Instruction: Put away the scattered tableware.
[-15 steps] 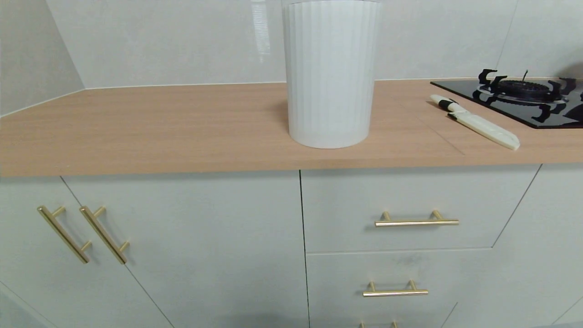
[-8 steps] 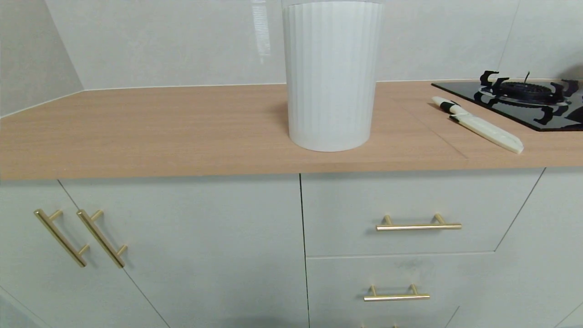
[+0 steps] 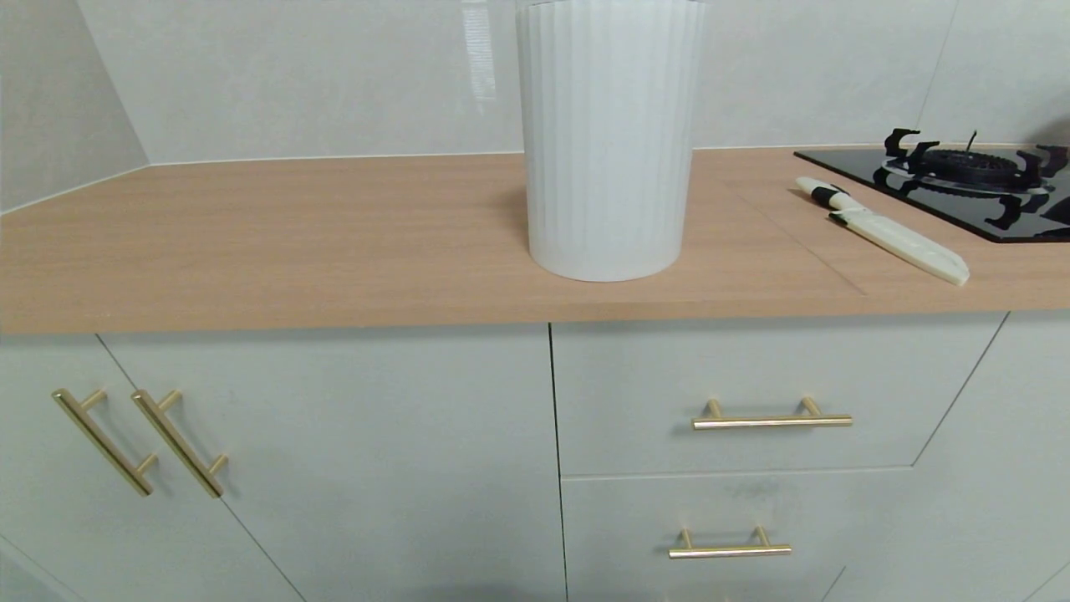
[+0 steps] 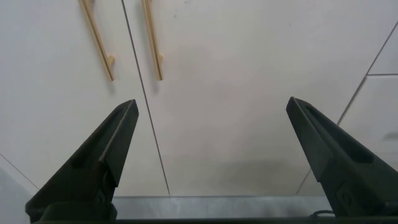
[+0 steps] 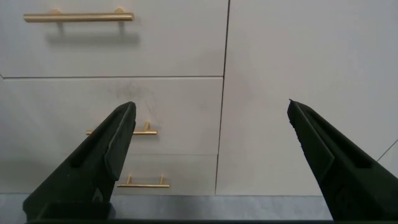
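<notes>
Both jaws stand wide apart, holding nothing: my left jaws face the cupboard doors (image 4: 217, 112), my right jaws the drawers (image 5: 112, 50). On the counter (image 3: 251, 242), the knife (image 3: 882, 232) lies between the ribbed white holder (image 3: 608, 142) and the hob (image 3: 936, 196).

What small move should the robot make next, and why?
Probably raise the right gripper toward the knife: it lies on the counter, to the right of the white container, while this open gripper faces the drawer fronts below.
</notes>
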